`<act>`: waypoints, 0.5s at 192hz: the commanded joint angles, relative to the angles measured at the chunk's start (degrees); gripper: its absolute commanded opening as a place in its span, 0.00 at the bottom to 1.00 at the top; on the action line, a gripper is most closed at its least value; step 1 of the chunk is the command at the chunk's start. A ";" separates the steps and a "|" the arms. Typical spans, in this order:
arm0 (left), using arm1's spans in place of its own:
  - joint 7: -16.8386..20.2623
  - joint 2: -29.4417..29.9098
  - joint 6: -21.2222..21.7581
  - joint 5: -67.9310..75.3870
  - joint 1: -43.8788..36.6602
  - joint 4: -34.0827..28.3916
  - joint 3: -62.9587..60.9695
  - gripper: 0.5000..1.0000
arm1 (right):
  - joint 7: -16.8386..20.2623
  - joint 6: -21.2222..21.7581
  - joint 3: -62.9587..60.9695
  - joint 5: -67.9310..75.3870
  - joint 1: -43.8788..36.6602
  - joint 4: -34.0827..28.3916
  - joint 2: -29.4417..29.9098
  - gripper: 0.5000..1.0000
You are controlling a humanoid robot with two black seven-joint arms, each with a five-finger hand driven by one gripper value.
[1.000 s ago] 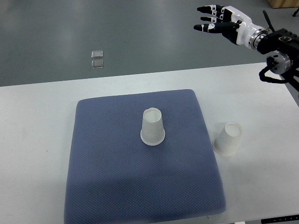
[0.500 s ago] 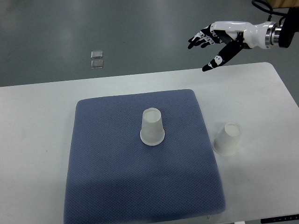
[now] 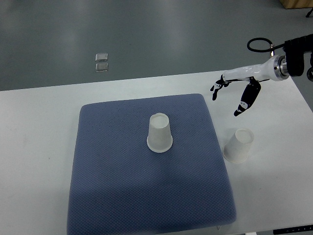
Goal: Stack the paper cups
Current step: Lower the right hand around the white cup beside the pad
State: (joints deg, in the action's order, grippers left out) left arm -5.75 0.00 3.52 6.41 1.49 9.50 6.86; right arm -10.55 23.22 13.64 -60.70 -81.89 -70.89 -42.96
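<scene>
Two paper cups stand upside down on the white surface (image 3: 34, 147), wide rims down. Nearest the camera lies a blue-grey mat (image 3: 122, 196), its front edge running close to the bottom of the picture, where the surface itself is cut off. Roughly at the middle of the mat, the first cup (image 3: 159, 133) stands upright on its rim, apart from everything else. The second cup (image 3: 238, 145) sits off the mat, just beside its right edge, on the bare surface; it appears to lean a little towards the right, though the steep view makes the tilt hard to judge.

Farther back and to the right, the right robot hand (image 3: 236, 90) hangs above the surface, beyond the second cup and clear of it. Its fingers are spread and hold nothing: the dark fingertips (image 3: 215, 90) point left and down, while the thumb (image 3: 245, 101) reaches down towards the second cup without touching it. How high the hand is above the surface cannot be told from this view. Its white forearm runs to the right edge, where a black wrist joint (image 3: 298, 61) and a loop of cable (image 3: 259, 45) are partly cut off.

Beyond the surface's far edge lies the grey floor (image 3: 171, 34), with a small, pale, two-part object (image 3: 101, 61) too small to identify.
</scene>
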 commanded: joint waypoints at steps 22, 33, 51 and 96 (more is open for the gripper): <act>0.04 0.00 0.00 0.00 -0.08 -0.01 0.00 1.00 | -0.08 1.03 2.09 -0.29 0.16 -5.22 -2.30 0.84; 0.04 0.00 0.00 0.00 -0.08 0.08 0.00 1.00 | -0.08 1.12 2.35 -0.29 0.16 -6.19 -3.09 0.84; 0.04 0.00 0.00 0.00 -0.08 -0.01 0.00 1.00 | -0.17 1.21 2.35 -0.29 0.24 -7.07 -3.97 0.84; 0.03 0.00 0.00 0.00 -0.08 -0.01 0.00 1.00 | -0.08 -0.20 2.44 -0.73 3.32 -7.07 -4.59 0.84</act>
State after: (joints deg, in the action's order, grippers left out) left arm -5.76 0.00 3.52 6.42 1.46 9.50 6.86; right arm -10.68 23.95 16.07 -61.12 -80.07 -77.95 -47.33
